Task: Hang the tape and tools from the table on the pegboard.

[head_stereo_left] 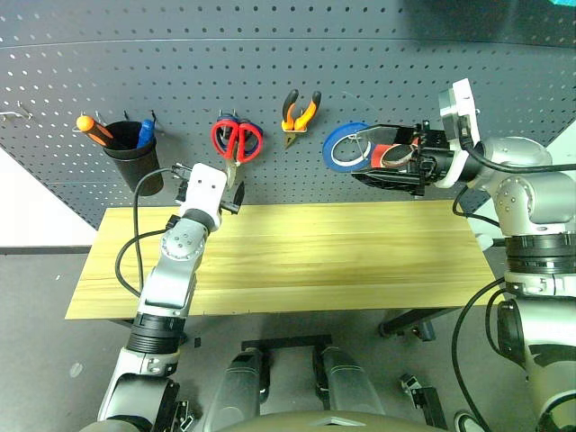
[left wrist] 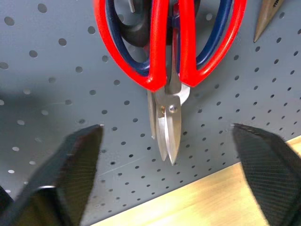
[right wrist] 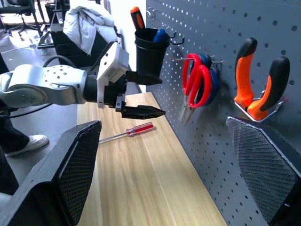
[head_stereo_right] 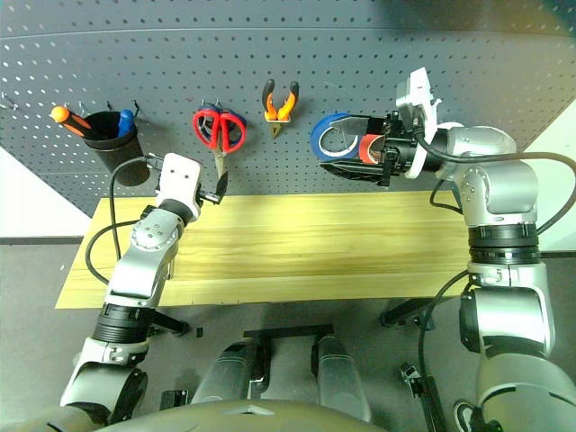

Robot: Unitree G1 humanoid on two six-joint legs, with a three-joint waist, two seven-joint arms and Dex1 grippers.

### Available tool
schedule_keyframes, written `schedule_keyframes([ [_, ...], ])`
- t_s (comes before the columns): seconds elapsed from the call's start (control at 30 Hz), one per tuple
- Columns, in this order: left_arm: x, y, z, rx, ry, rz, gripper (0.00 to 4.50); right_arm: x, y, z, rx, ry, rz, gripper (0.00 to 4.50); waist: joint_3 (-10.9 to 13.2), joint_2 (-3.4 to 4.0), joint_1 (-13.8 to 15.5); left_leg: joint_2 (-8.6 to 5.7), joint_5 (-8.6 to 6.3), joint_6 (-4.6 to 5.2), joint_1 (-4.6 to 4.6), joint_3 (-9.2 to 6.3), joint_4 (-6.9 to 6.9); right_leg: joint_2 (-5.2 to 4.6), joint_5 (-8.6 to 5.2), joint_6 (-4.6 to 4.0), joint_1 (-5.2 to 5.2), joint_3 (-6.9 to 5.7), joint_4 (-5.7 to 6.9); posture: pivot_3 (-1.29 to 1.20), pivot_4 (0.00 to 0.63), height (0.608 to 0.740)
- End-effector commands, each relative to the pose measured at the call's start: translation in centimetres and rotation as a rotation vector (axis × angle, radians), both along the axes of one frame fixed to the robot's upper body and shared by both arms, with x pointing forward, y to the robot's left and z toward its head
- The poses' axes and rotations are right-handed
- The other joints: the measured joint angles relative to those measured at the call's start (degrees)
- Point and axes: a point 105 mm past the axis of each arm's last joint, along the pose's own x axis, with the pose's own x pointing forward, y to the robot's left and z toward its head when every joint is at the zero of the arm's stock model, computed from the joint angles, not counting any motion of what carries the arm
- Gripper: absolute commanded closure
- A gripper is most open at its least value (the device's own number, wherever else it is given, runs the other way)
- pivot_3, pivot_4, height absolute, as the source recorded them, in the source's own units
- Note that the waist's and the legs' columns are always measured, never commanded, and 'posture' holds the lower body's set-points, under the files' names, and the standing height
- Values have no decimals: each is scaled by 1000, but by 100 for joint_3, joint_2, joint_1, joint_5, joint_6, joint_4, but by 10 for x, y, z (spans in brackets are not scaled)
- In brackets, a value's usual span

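Left gripper [head_stereo_left: 236,200]: fingers spread wide and empty, pointing at the pegboard [head_stereo_left: 297,63] just below the red-handled scissors [head_stereo_left: 238,139].
Scissors: hanging on a hook, red loops over a blue-handled pair, blades pointing down.
Right gripper [right wrist: 164,165]: released, wide apart, held level near the blue roll [head_stereo_left: 343,147] on the board; nothing between its fingers.
Pliers [head_stereo_left: 301,112]: hung on a bracket, between the scissors and the blue roll.
Red-handled screwdriver [right wrist: 127,133]: lying on the table [head_stereo_left: 297,270], just behind the left gripper; not yet hung.
Red tape ring: beside the blue roll, partly hidden by the right gripper.
Doing the step well: back the left gripper straight away from the board so no finger catches the blades, then go for the screwdriver.
Writing: no brand, label or lettering readable.
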Motion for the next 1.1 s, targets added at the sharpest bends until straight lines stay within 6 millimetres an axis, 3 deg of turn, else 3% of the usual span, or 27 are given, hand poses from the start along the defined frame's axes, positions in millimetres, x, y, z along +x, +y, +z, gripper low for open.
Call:
schedule_keyframes([
  [0.03, -20, 7, 29, -22, -78, -41, 19, -11, -1, 11, 1, -45, 14, 0, -2, 0, -9, 0, 0, 1, 0, 0, 0, 0, 0, 0, 0, 2, 0, -91, 107, 731],
  [0.13, -40, 11, 25, -10, -12, -109, 19, -20, 5, 6, 9, -6, 51, 0, -12, 9, -21, 2, -1, 1, 1, 0, -1, 0, 0, -1, 0, 8, 1, -82, 113, 731],
  [0.27, -66, 29, -8, 10, 239, -76, 19, -37, 24, -18, 13, 91, 129, 0, -26, 16, -17, 3, -2, 3, 3, 1, -2, 0, -13, -21, 1, 10, 2, -58, 122, 731],
  [0.4, -75, 45, -26, 31, 325, 20, 19, -41, 42, -41, 4, 155, 147, 0, -27, 16, 10, 3, -3, 5, 4, 1, 6, 3, -15, -23, 7, 4, 4, -19, 124, 731],
  [0.6, -70, 65, -48, -20, 487, 124, 19, -36, 63, -61, -28, 200, 161, 0, -28, 15, 58, 3, -5, 7, 3, -2, 19, 2, -14, -22, 12, -4, 6, 35, 137, 731],
  [0.8, -57, 92, -68, -94, 640, 286, 19, -17, 85, -72, -34, 218, 149, 0, -27, 13, 64, 4, -5, 7, 4, -4, 19, 5, -14, -23, 7, -4, 12, 63, 176, 731],
  [0.97, -37, 114, -77, -120, 676, 441, 19, -3, 102, -75, -63, 221, 163, 0, 1, 1, 171, 3, -6, 9, 4, -4, 25, 3, -16, -21, 2, -4, 25, 86, 243, 731],
  [1.1, -22, 118, -77, -159, 678, 475, 19, 6, 111, -73, -63, 212, 165, 0, 89, -18, 209, 3, -6, 8, 7, -10, 31, -5, -27, -32, -5, 0, 55, 99, 298, 731],
])
